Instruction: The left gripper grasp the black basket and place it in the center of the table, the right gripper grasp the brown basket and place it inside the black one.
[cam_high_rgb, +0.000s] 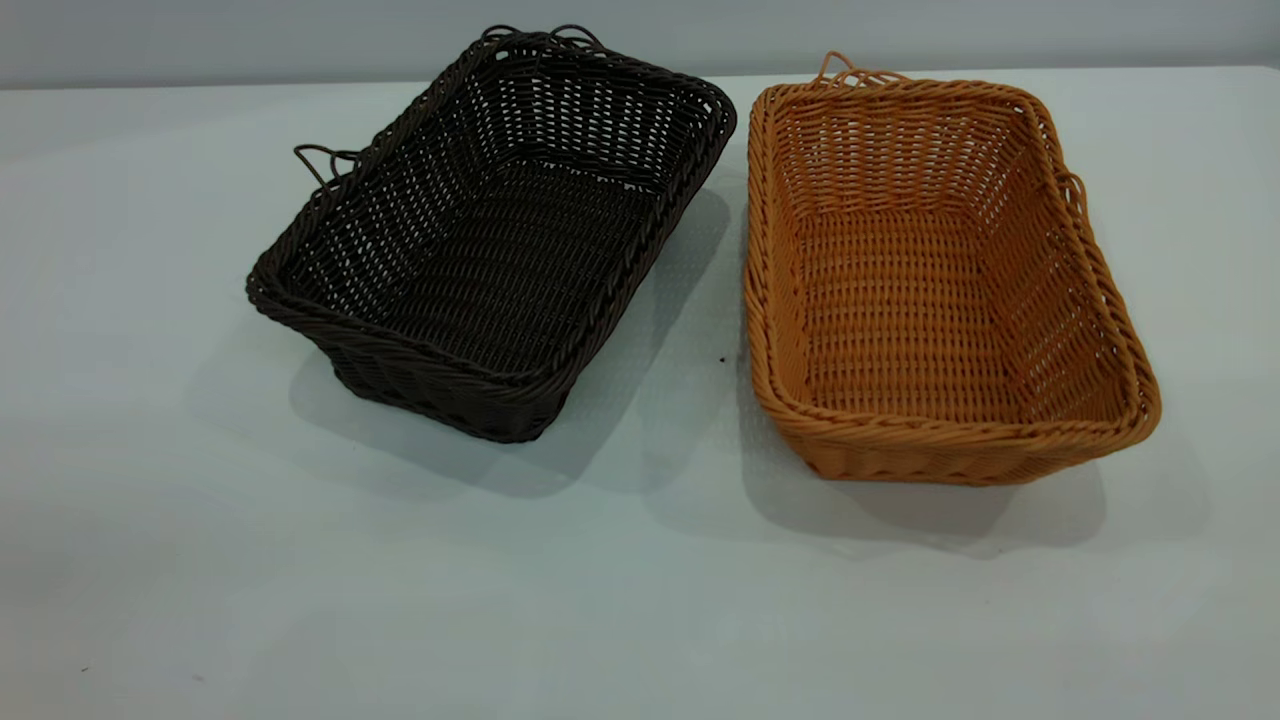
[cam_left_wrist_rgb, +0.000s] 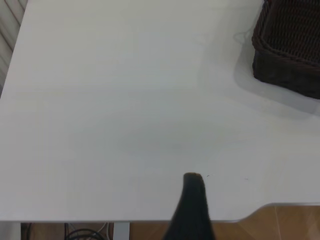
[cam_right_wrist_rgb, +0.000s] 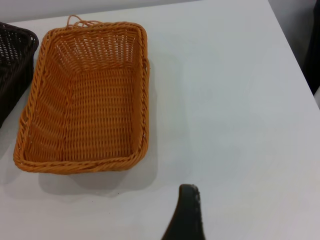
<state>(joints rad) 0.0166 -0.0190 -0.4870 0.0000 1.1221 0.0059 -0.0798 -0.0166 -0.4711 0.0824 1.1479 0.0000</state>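
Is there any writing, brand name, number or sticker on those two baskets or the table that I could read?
None: no words, labels, numbers or signs can be read in any view.
The black basket shows only plain weave.
The brown basket shows only plain weave.
The table is bare of print; the small dark specks on it are not letters.

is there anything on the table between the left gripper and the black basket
Nothing visible. In the left wrist view only bare table lies between the left gripper and the black basket. The brown basket sits beside the black one on its far side, apart from it, not in the approach path.
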